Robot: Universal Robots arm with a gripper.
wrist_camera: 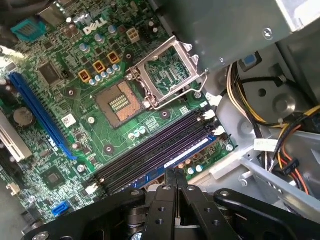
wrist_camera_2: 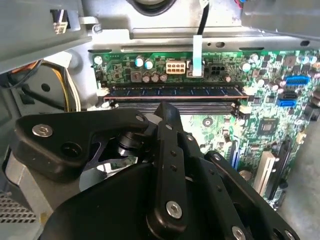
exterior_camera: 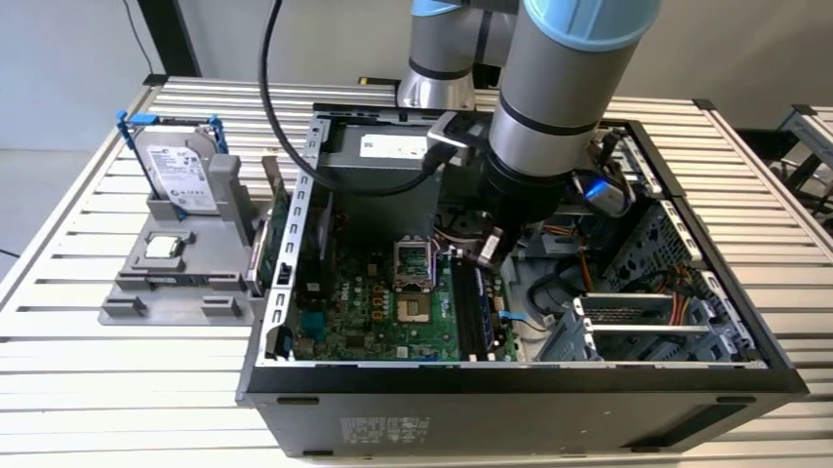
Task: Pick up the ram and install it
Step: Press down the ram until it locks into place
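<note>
Claw fingers are black and pressed together at the tips in both wrist views, and they hold nothing. In the exterior view the claw hangs low inside the open computer box, just over the long memory slots. The ram is not in the claw. It stands on its edge in one of those slots, the one farthest from the square chip socket. In the first wrist view the ram lies just past the claw tips, with a pale strip on it. The slots next to it look dark. I cannot tell if the white clips at the slot ends are snapped shut. Beside the slots is the socket, and its metal lid is flipped open. All of this sits on the green board at the bottom of the box. The big gray arm reaches down into the box from above. The box rests on a table made of white bars. Farther off, toward the exterior view's left, a gray stand holds a silver hard drive in a blue frame, standing up. A small square silver chip lies flat on the stand in front of it.
</note>
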